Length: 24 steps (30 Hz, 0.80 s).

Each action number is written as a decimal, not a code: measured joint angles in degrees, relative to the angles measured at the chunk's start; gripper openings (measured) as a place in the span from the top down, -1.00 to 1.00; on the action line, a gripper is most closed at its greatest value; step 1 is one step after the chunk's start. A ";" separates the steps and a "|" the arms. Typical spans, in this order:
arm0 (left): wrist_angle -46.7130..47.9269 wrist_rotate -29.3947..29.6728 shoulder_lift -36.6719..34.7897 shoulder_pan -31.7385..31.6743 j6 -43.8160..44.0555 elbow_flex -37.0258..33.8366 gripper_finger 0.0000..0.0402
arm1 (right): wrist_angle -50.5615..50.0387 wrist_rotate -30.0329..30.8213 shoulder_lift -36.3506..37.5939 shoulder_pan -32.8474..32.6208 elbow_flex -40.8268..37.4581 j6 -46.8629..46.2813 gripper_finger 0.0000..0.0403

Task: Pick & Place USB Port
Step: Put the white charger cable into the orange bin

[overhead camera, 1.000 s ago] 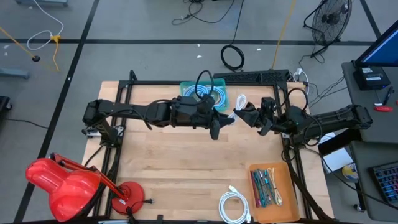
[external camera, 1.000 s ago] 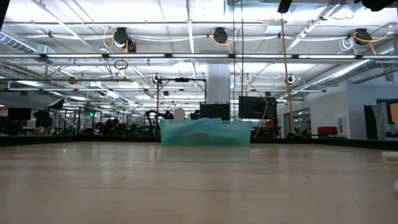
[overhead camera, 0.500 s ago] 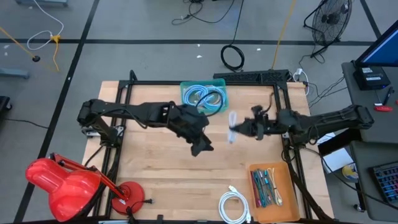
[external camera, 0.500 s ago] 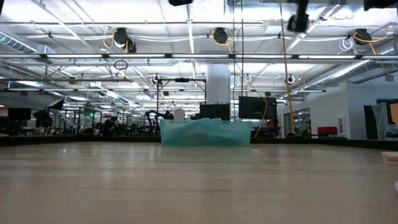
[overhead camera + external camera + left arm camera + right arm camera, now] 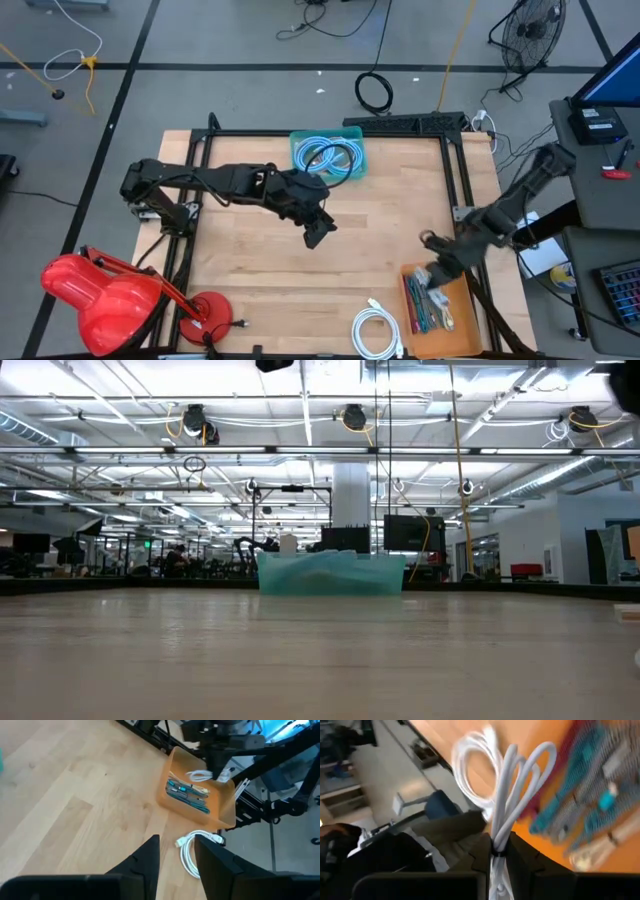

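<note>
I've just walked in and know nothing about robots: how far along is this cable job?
Mid-way, it seems. The right gripper is shut on a bundled white cable and hangs over the orange tray, which already holds teal cables. Releasing it is left. Blue cables remain in the teal bin; another white cable lies beside the tray. The left gripper waits mid-table.

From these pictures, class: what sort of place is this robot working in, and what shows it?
Most likely a large open robotics lab or workshop. The low view shows exposed ceiling pipes over rows of workstations; the high view shows a floor fan and loose cables around the framed wooden table.
</note>
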State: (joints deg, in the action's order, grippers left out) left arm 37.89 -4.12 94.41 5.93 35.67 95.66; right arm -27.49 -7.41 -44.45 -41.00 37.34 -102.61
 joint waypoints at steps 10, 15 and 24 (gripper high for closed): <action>0.07 1.77 0.02 0.00 -0.12 0.00 0.41 | -12.95 9.99 -7.17 -21.13 0.00 -24.13 0.87; 0.09 2.95 0.02 -0.52 -0.46 0.00 0.41 | -16.67 2.97 -13.93 -21.28 0.00 -25.30 0.87; 0.06 2.69 0.02 -1.40 -0.23 -0.02 0.41 | -12.53 -1.99 -23.67 -21.37 0.00 -24.88 0.87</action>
State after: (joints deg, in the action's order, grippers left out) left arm 37.95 -1.43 94.43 4.53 35.44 95.64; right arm -40.02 -9.39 -68.11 -62.37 37.34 -127.48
